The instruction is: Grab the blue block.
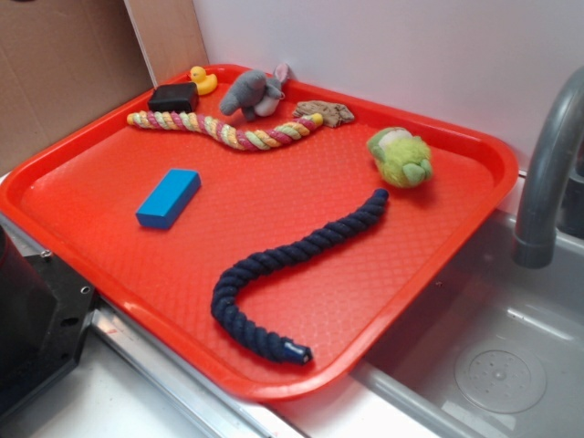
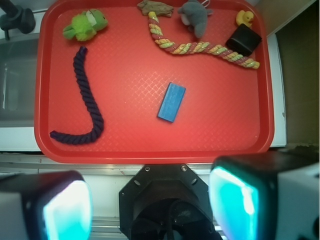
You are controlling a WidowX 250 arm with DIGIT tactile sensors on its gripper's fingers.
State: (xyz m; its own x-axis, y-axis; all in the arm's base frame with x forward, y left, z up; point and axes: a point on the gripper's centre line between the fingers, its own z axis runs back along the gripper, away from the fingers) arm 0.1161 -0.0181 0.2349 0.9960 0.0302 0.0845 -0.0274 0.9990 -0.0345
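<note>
The blue block (image 2: 171, 102), mid-frame, is not yet approached; the gripper (image 2: 150, 200) is held wide open and empty, so descent is needed.

In the wrist view, the tool (image 2: 150, 202) shows only as two blurred fingers with glowing teal pads (image 2: 67, 210), both cut off by the bottom edge. The grey faucet (image 1: 547, 173) is cropped by the right edge in the exterior view, with only a dark stub visible in the wrist view's top left corner. A black robot part (image 1: 36, 319) runs off the exterior view's lower left. The small brown object (image 1: 326, 112) at the tray's far edge is too indistinct to identify.
</note>
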